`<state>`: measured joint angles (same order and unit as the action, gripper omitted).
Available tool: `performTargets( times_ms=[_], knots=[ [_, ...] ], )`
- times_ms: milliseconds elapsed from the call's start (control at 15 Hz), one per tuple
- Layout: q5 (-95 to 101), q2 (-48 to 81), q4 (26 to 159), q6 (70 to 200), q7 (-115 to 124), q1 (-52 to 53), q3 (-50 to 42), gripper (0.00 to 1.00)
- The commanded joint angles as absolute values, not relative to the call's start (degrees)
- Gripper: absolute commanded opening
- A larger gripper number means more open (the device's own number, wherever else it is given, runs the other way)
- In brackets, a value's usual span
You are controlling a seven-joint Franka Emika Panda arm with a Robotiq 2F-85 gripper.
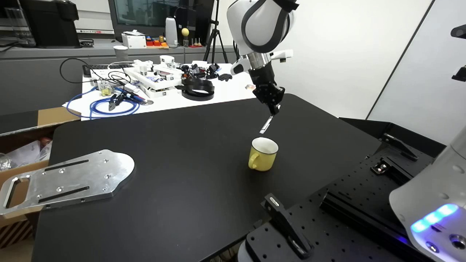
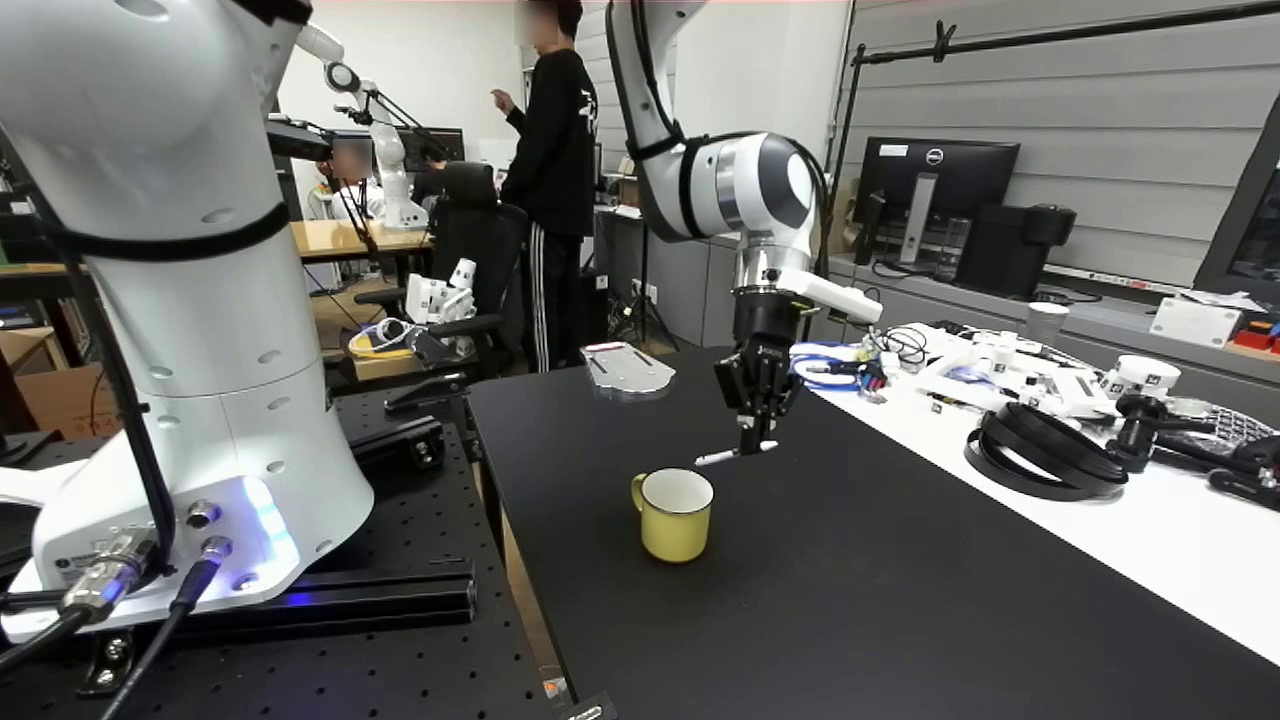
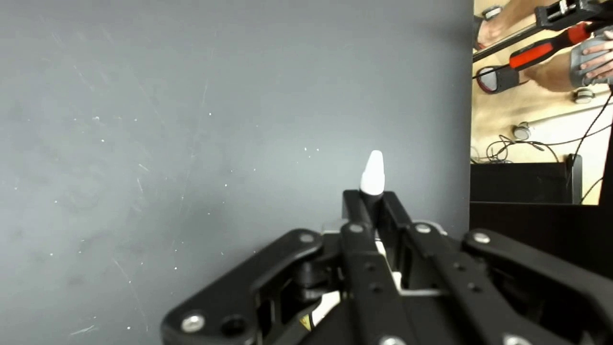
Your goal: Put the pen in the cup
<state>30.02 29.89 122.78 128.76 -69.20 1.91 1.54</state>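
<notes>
A yellow cup [image 1: 263, 160] with a white inside and a dark rim stands upright on the black table; the same cup [image 2: 675, 525] has its handle at the left there. My gripper [image 1: 275, 109] hangs above the table beyond it, shut on the pen [image 1: 266, 124]. The pen [image 2: 717, 458] lies across the fingertips, white at both ends, one end reaching toward the cup but apart from it. In the wrist view the pen's white tip [image 3: 373, 175] sticks out past the gripper [image 3: 371, 206], a dark part pinched between the fingers. I cannot make out the cup there.
A grey metal plate [image 1: 87, 171] lies at the table's side. Beyond stands a white table with blue cable [image 1: 116, 107], black rings [image 1: 198, 89] and parts. Black clamps [image 1: 287, 225] sit along the mounting board near the robot base [image 2: 200, 420]. A person [image 2: 555, 150] stands behind.
</notes>
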Motion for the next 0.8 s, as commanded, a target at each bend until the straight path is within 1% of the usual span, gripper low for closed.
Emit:
performTargets(
  times_ms=[0,733],
  knots=[
    [33.2,30.2,123.2,128.5,-65.1,3.4,0.7,0.03],
    [38.3,32.8,124.6,127.2,-61.6,4.0,1.4,0.03]
  ],
)
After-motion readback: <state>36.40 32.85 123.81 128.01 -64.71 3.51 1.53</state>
